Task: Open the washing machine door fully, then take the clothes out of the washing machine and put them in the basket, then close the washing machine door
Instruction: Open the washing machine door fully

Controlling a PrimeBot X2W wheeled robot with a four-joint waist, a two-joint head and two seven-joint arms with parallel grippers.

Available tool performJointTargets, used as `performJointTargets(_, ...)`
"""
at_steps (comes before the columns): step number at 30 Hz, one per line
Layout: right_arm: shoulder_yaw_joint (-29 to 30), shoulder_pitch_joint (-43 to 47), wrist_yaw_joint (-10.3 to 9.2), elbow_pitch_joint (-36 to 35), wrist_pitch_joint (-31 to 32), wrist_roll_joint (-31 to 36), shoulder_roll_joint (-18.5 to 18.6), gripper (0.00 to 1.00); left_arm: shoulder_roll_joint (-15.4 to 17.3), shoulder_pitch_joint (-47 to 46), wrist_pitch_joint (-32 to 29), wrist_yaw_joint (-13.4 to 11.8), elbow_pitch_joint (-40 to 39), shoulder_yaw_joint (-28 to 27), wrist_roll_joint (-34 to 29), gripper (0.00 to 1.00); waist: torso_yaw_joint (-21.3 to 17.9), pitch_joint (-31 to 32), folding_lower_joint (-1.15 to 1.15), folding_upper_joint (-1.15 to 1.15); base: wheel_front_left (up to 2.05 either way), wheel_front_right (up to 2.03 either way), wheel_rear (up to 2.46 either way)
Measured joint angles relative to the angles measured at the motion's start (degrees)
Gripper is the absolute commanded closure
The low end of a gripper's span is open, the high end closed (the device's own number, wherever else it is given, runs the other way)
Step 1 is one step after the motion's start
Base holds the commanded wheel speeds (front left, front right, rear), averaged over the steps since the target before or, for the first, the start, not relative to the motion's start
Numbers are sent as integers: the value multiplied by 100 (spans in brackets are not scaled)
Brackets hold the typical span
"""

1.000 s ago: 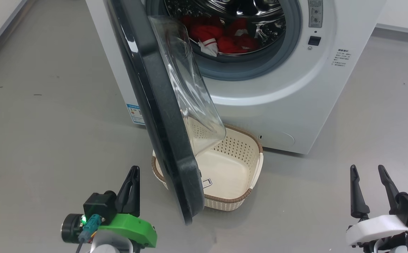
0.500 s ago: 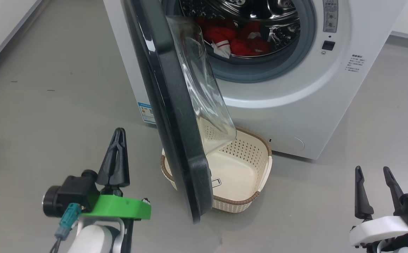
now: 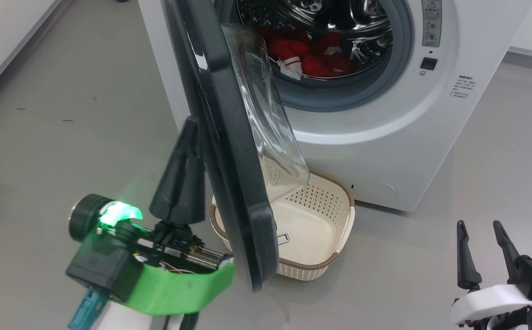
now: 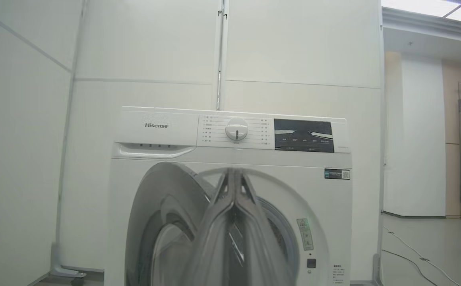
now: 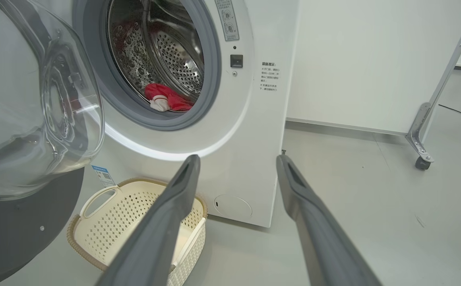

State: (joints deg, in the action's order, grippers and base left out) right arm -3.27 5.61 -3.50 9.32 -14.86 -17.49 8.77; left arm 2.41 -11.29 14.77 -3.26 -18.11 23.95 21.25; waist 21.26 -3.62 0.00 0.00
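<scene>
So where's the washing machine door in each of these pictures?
Head view: the washing machine door stands edge-on down the centre.
Left wrist view: door at lower left, a pale grey disc.
Right wrist view: door at far left, glass bowl bulging.
Shared landmark: the small black latch slot right of the drum.

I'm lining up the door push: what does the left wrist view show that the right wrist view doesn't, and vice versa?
Left wrist view: the control panel, the dial and the shut left gripper. Right wrist view: the red clothes, the basket and the open right gripper. Both: the washing machine front and its open door.
</scene>
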Motion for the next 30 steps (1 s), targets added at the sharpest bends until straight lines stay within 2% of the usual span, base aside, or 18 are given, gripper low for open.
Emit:
performJointTargets(7,-14,1,92,86,0,49,-71,0,8,30,-7,447,-1,980,115,100,-74,52,0,0,0,0,0)
performJointTargets(12,-5,35,107,126,0,52,-124,0,49,205,-367,831,196,1594,177,100,-135,101,0,0,0,0,0)
performJointTargets(20,2,70,167,182,0,111,-172,0,235,485,-1023,869,682,2062,464,100,-197,134,0,0,0,0,0)
performJointTargets(25,19,71,192,214,1,146,-201,0,288,664,-1283,867,1046,2024,559,100,-224,131,0,0,0,0,0)
performJointTargets(30,53,72,211,221,0,153,-227,0,320,727,-1368,757,1311,1820,594,100,-245,109,0,0,0,0,0)
